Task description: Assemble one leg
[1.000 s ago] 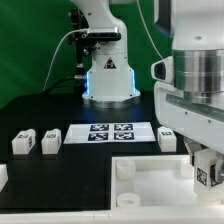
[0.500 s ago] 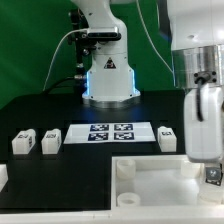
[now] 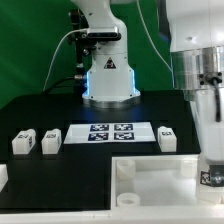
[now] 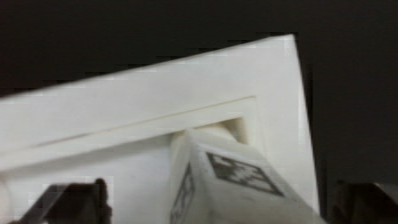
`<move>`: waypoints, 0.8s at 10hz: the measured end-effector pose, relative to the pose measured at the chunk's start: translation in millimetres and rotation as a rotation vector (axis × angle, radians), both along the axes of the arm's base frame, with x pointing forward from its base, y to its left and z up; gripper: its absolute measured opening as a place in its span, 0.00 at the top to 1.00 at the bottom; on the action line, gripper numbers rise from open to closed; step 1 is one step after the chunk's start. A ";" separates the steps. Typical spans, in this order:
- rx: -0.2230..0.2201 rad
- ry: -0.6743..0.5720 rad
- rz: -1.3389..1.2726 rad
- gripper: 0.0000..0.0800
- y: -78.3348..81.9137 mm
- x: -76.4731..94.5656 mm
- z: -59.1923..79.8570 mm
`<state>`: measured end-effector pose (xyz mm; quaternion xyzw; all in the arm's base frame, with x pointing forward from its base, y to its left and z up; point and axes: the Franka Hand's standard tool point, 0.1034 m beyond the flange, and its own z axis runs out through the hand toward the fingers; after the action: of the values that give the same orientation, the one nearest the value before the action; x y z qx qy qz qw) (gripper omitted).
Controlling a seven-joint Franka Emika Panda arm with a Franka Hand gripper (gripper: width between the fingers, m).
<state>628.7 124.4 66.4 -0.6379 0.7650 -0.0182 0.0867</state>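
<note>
My gripper (image 3: 211, 172) is at the exterior view's right, open around a leg (image 3: 209, 181), a small white block with a black-and-white tag. The leg stands upright over the right corner of the large white square tray-like piece (image 3: 150, 178). In the wrist view the leg (image 4: 228, 172) stands between my dark fingertips (image 4: 71, 200), over the corner of the white piece (image 4: 160, 110). My gripper (image 4: 214, 208) reaches down around it. Whether the leg touches the piece I cannot tell.
Two more legs (image 3: 23, 142) (image 3: 50, 141) lie left of the marker board (image 3: 110, 133), another leg (image 3: 168, 138) lies to its right, and a white piece (image 3: 2, 177) shows at the left edge. The robot base (image 3: 108, 75) rises behind.
My wrist has turned and the hand has shifted to the exterior view's right, opening around the leg. The other parts have not moved.
</note>
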 end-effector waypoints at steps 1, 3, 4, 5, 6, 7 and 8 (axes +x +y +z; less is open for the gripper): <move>-0.036 0.003 0.220 0.20 -1.7 -0.6 -0.1; -0.095 -0.019 0.528 0.19 0.9 0.0 2.9; -0.112 -0.027 0.634 0.19 -0.9 0.3 2.1; -0.128 -0.035 0.736 0.19 -1.7 0.5 2.0; -0.146 -0.042 0.840 0.19 -1.7 0.7 2.2; -0.177 -0.032 1.048 0.19 -2.1 4.7 3.2; -0.191 -0.039 1.129 0.19 -7.6 8.4 3.1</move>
<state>637.1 116.8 69.5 -0.9522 0.2988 -0.0500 0.0390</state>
